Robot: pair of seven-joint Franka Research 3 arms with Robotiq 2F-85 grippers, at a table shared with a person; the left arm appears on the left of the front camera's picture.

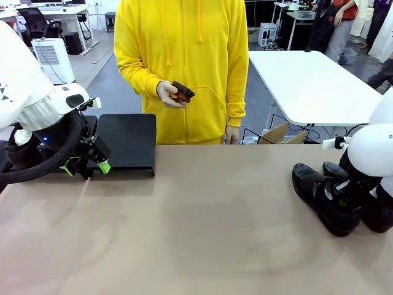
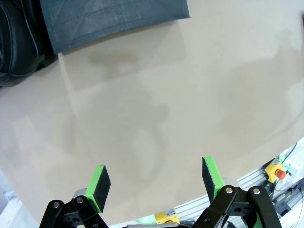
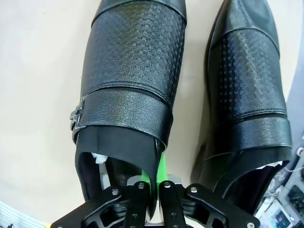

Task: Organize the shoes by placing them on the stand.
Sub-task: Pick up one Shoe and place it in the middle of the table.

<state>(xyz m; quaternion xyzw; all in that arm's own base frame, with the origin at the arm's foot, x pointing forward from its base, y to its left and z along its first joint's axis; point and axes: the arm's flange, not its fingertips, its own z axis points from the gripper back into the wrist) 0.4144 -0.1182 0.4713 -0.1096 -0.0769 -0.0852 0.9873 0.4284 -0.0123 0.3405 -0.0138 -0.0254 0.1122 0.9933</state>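
Pinching shoe (image 3: 130, 71) opening edge, right tool (image 3: 156, 178) (clamped tight); left tool (image 2: 156, 183) spread near stand (image 2: 114, 19).

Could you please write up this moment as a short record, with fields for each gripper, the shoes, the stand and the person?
left gripper: jaws open, holding nothing, over the bare table close to the stand
right gripper: jaws shut on the collar of the buckled shoe
second shoe: beside the gripped one, not held
shoe location: right side of the table, far from the stand
stand: left side of the table, near the far edge
person: at the far side, one hand holding a small brown brush
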